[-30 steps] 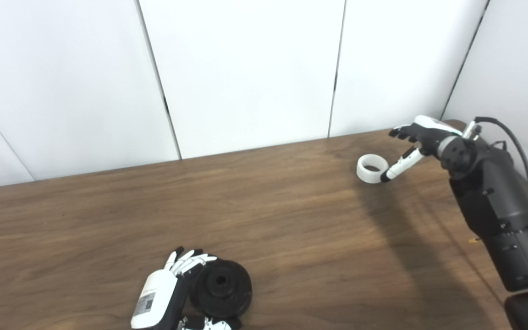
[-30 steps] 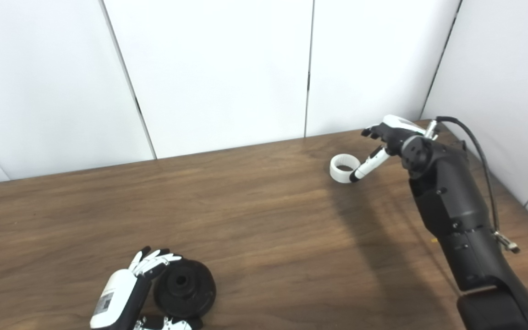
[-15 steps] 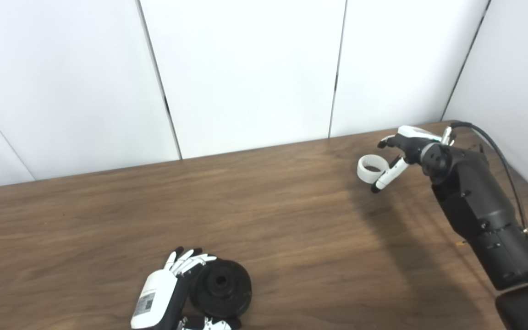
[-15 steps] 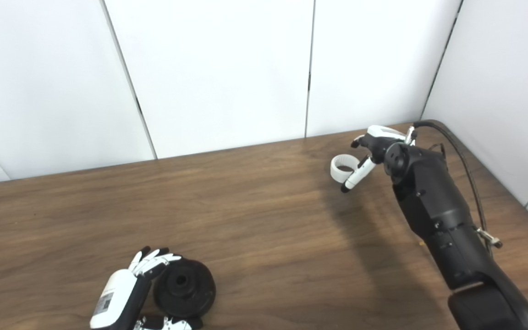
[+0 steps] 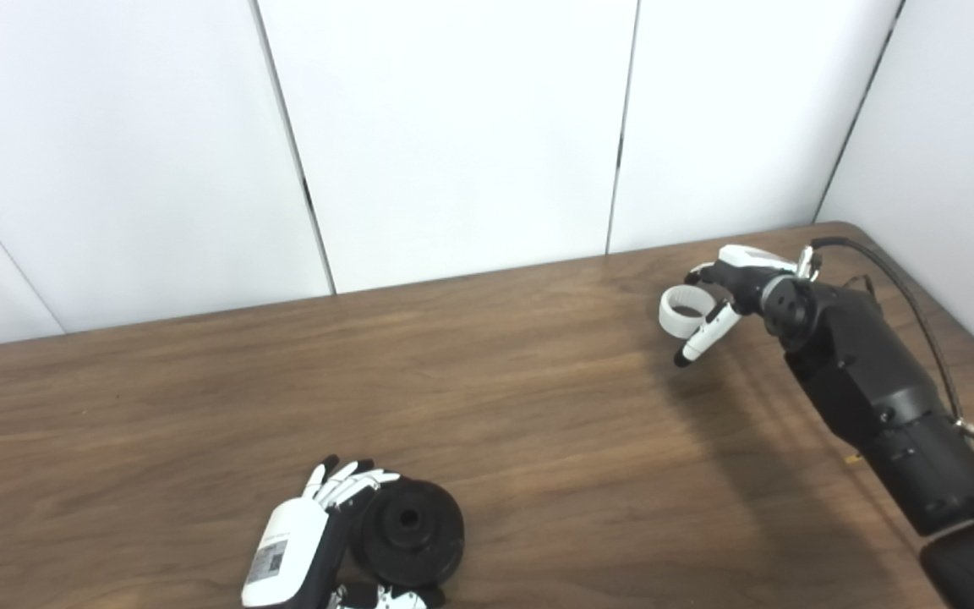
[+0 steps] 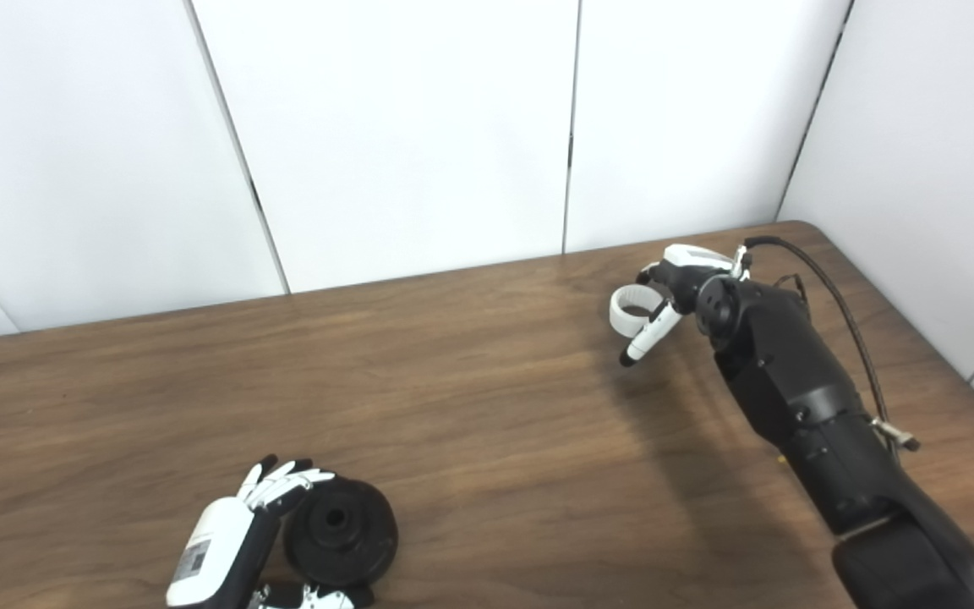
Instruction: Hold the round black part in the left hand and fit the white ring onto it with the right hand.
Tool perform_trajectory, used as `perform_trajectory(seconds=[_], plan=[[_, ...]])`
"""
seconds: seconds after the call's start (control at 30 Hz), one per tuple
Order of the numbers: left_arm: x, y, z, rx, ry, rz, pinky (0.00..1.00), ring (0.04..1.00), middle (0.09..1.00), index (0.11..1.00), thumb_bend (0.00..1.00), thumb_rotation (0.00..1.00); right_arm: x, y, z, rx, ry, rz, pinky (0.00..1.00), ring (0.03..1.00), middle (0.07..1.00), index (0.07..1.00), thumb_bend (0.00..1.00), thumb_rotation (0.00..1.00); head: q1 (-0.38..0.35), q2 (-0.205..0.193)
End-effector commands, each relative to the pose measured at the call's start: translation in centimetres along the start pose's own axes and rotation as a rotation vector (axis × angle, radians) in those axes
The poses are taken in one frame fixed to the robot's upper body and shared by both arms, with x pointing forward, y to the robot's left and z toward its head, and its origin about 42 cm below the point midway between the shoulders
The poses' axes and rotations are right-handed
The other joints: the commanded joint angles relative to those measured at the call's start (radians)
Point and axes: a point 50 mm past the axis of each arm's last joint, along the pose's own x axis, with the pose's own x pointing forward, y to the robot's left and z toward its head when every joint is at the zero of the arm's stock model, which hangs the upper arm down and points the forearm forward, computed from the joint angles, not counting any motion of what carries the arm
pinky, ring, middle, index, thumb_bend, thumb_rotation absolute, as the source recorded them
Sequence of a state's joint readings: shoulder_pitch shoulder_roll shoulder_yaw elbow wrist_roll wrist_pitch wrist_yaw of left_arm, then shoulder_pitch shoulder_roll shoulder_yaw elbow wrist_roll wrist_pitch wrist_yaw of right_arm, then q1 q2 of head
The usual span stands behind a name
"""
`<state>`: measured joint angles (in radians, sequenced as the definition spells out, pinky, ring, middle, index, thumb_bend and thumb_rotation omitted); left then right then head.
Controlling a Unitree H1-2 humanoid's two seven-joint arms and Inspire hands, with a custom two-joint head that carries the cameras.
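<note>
The round black part [image 5: 409,533] lies on the wooden table [image 5: 487,397] near the front edge. My left hand [image 5: 305,541] cups its left side, fingers [image 5: 350,484] curled over the top and the thumb under it. The white ring [image 5: 678,309] sits far right near the back, lying flat. My right hand [image 5: 728,279] is over it. Its fingers hook the ring's far rim and its thumb [image 5: 701,337] crosses the near right side. In the right eye view the ring [image 6: 627,308] lies between that hand's [image 6: 680,272] fingers and thumb.
White wall panels [image 5: 453,127] close off the back and the right side of the table. A black cable [image 5: 918,313] loops off my right forearm [image 5: 884,406] near the table's right edge. Bare wood separates the two hands.
My right hand has moved left and down onto the ring, fingers curling over it and the thumb sweeping past its near side. The ring has not moved. My left hand and the black part have not moved.
</note>
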<state>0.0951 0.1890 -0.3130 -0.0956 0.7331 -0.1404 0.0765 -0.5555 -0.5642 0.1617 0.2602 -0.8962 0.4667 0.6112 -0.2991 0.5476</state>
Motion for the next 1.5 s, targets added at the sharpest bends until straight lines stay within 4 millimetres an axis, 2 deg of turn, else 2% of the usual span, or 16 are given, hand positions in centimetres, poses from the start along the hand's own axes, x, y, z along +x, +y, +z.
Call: perform_trajectory(seconds=[0.0, 0.3, 0.6, 1.23, 1.47], plan=[[-3.16, -2.28, -3.14, 0.014, 0.126, -0.083, 1.0, 0.895, 0.796, 0.486, 0.52, 0.06, -0.27, -3.91, 0.38, -0.015, -0.013, -0.112, 0.98, 0.984, 0.932, 0.897, 0.94, 0.33, -0.001, 0.0], [-3.11, -2.29, -2.97, 0.01, 0.132, -0.085, 1.0, 0.902, 0.8, 0.486, 0.52, 0.06, -0.19, -3.76, 0.53, -0.023, -0.024, -0.124, 1.0, 0.992, 0.929, 0.875, 0.91, 0.32, -0.001, 0.0], [-3.0, -2.13, -2.69, 0.017, 0.128, -0.084, 1.0, 0.904, 0.802, 0.486, 0.52, 0.06, -0.31, -3.75, 0.38, -0.02, -0.024, -0.128, 1.0, 0.985, 0.916, 0.787, 0.87, 0.31, 0.0, 0.006], [-2.91, -2.19, -2.83, 0.017, 0.124, -0.077, 1.0, 0.896, 0.798, 0.486, 0.52, 0.06, -0.32, -3.76, 0.72, -0.052, -0.043, -0.128, 0.99, 0.976, 0.902, 0.763, 0.85, 0.33, 0.003, 0.013], [-2.95, -2.13, -2.78, 0.019, 0.119, -0.079, 1.0, 0.896, 0.799, 0.486, 0.52, 0.06, -0.24, -3.43, 0.72, -0.052, -0.055, -0.127, 0.96, 0.961, 0.876, 0.713, 0.84, 0.31, 0.006, 0.016]])
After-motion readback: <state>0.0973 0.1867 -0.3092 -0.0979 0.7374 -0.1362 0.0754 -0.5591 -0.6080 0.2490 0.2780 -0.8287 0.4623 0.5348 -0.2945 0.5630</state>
